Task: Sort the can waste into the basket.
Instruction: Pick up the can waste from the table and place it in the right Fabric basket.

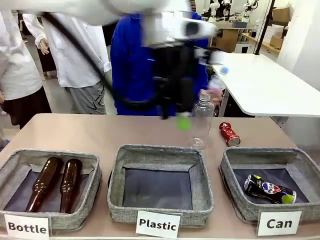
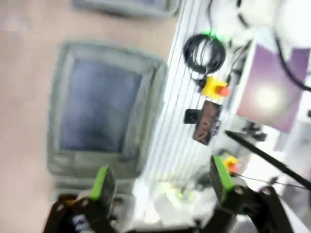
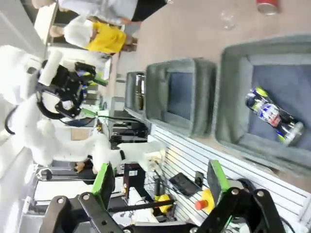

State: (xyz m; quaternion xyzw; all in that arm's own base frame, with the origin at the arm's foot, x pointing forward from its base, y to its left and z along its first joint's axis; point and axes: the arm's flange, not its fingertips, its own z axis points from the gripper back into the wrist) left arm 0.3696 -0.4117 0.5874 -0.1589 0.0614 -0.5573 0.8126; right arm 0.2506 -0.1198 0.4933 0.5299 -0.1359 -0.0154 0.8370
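Observation:
The dark crushed can (image 1: pixel 270 189) with blue, white and green print lies inside the grey basket (image 1: pixel 232 170) carded "Can" at the right; the right wrist view shows the can (image 3: pixel 274 116) and the basket (image 3: pixel 228 92) too. The shiny red can (image 1: pixel 229 133) lies on the table behind that basket, its end at the picture's top edge (image 3: pixel 267 5). My left gripper (image 1: pixel 174 116) hangs blurred above the table's middle, behind the Plastic basket, open and empty (image 2: pixel 162 182). My right gripper (image 3: pixel 160 180) is open and empty, held off the table's near side.
A clear plastic bottle (image 1: pixel 202 122) stands just right of the left gripper. The Plastic basket (image 1: pixel 160 155) holds nothing; the Bottle basket (image 1: pixel 15 165) holds two brown bottles (image 1: pixel 55 182). A person in blue (image 1: pixel 130 65) stands at the far side.

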